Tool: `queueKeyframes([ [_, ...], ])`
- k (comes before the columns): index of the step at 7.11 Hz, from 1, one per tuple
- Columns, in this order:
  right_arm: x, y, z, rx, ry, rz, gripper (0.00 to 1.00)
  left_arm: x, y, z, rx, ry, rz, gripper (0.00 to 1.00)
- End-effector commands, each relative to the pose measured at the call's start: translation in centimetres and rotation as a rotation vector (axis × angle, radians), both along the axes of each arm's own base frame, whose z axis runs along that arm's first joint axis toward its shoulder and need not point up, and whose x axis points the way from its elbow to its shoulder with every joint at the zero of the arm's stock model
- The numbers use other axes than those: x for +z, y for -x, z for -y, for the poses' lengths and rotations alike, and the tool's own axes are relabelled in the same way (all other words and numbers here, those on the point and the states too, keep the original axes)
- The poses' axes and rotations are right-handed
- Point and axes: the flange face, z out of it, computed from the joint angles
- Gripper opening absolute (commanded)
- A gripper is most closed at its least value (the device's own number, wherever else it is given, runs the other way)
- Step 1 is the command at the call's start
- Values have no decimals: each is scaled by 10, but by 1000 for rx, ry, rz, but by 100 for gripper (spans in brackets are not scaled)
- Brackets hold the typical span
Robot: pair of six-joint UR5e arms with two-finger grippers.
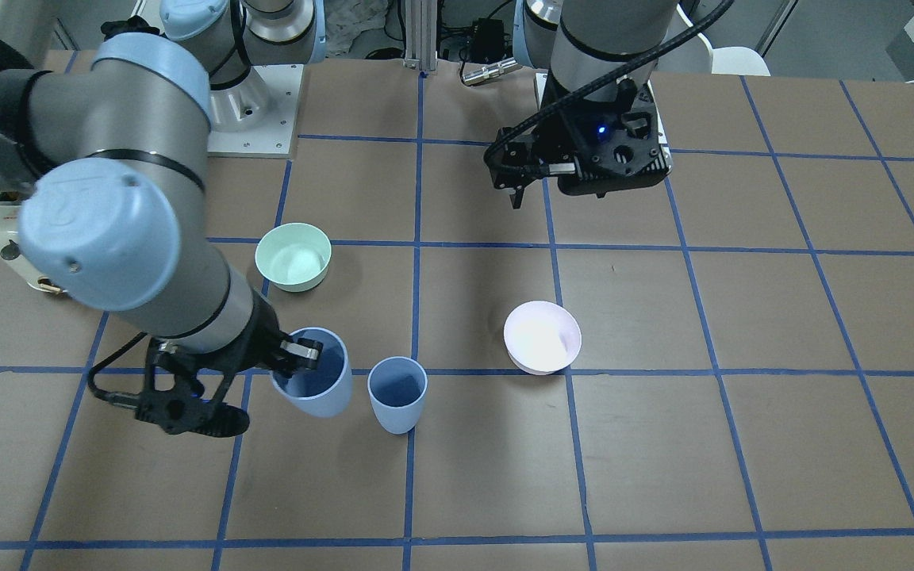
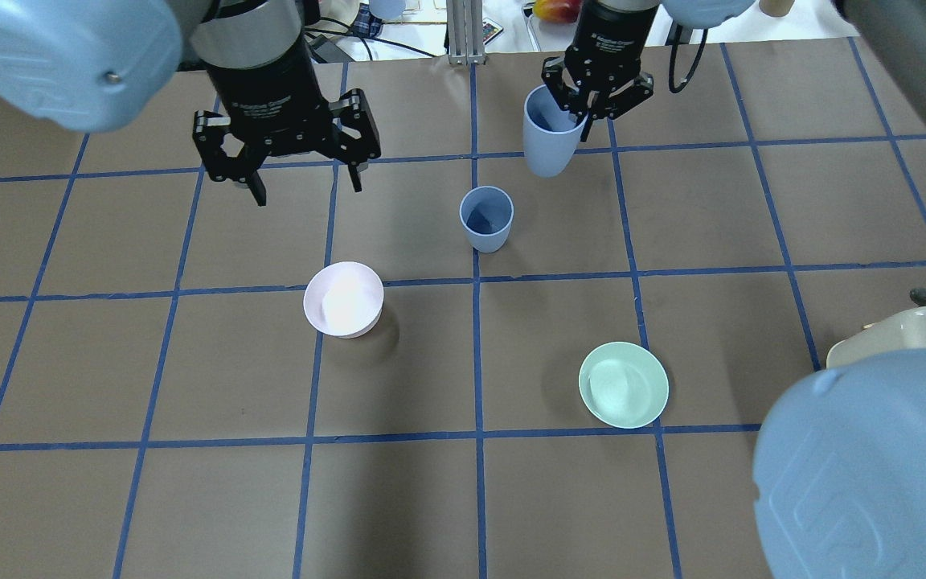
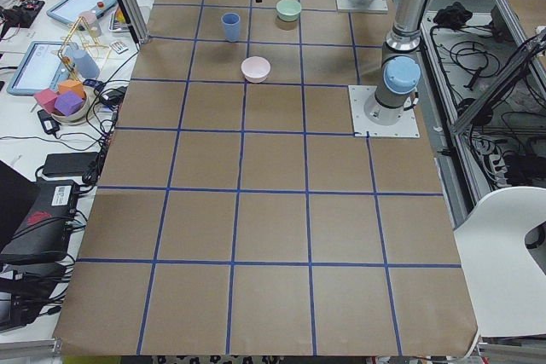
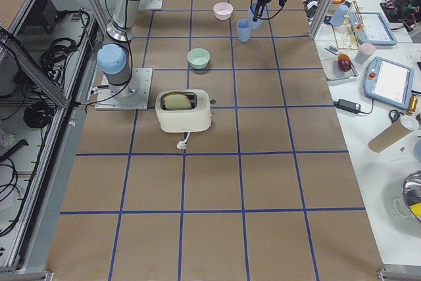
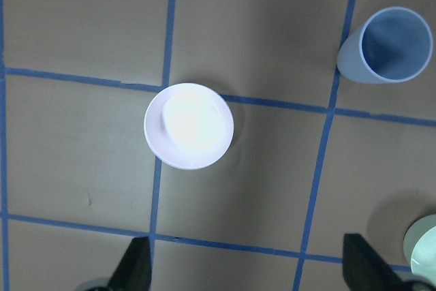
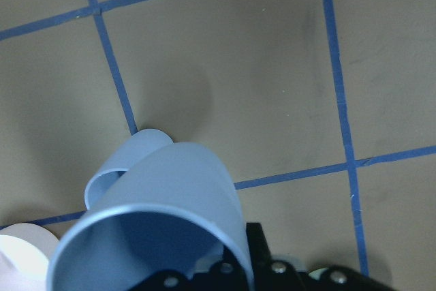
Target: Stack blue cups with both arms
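Note:
My right gripper point(image 2: 578, 119) is shut on the rim of one blue cup point(image 2: 547, 141), with one finger inside and one outside. It holds the cup tilted above the table; the cup fills the lower left of the right wrist view point(image 6: 157, 230). The second blue cup point(image 2: 485, 219) stands upright on the table, just in front of and to the left of the held one. It also shows in the front view point(image 1: 397, 394) and partly behind the held cup in the right wrist view point(image 6: 129, 151). My left gripper point(image 2: 306, 189) is open and empty, hovering high beyond the pink bowl.
A pale pink bowl point(image 2: 344, 299) sits left of centre, directly under the left wrist camera point(image 5: 189, 125). A mint-green bowl point(image 2: 624, 384) sits to the right and nearer the robot. A cream toaster point(image 2: 905, 331) stands at the right edge.

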Motion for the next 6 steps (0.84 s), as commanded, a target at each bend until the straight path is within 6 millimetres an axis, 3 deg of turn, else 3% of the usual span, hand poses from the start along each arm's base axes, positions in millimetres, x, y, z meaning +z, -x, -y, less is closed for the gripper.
queueKeyframes([
  [1, -11, -57, -23, -8, -24, -15, 0, -8, -33, -23, -40, 86, -12, 100],
  [2, -19, -59, -22, -13, -6, -10, 0, -14, -48, -18, -120, 146, -15, 100],
  [4, -55, -58, -21, -17, 2, -10, 0, -12, -55, -9, -147, 201, -14, 100],
  [6, -61, -58, -23, -16, 2, -10, 0, -12, -55, -6, -142, 216, -15, 100],
])
